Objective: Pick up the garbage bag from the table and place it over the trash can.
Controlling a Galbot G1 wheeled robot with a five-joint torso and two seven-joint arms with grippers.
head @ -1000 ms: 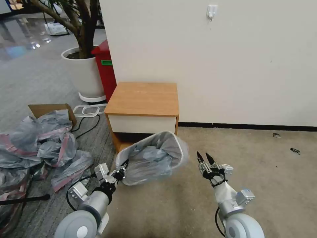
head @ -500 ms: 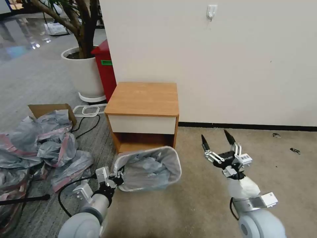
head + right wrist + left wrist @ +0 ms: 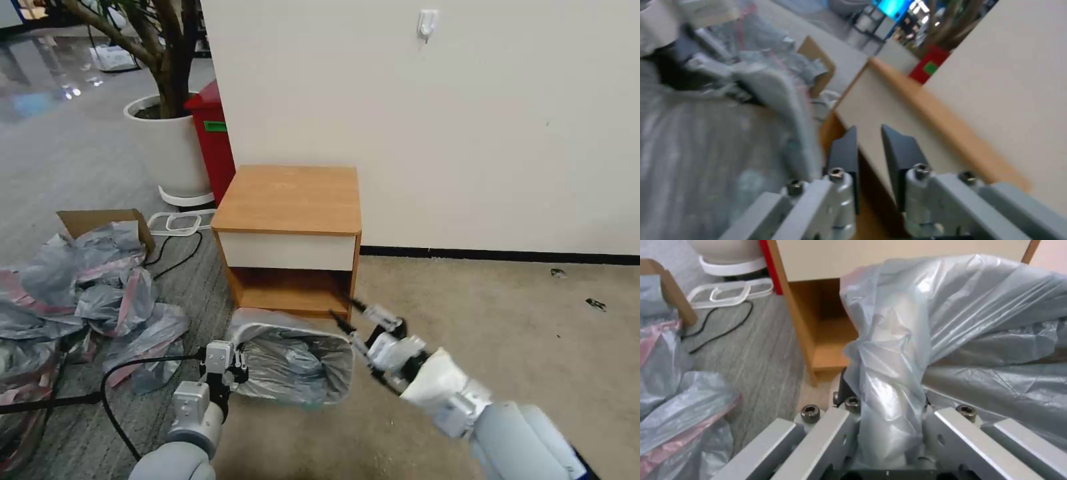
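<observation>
Our right tool [image 3: 350, 319] has swung up and left with jaws narrowed, right at the trash can's [image 3: 332, 399] far rim, while the left tool [image 3: 233, 363] pinches the garbage bag [image 3: 293, 360] at the opposite rim, above the surface [image 3: 290, 199].

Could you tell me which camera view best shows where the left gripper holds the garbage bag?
The left wrist view: the garbage bag runs bunched between the left gripper fingers. The head view shows this grip small; the right wrist view blurs it.

Head looks down — wrists close; table [image 3: 288, 200] shared.
</observation>
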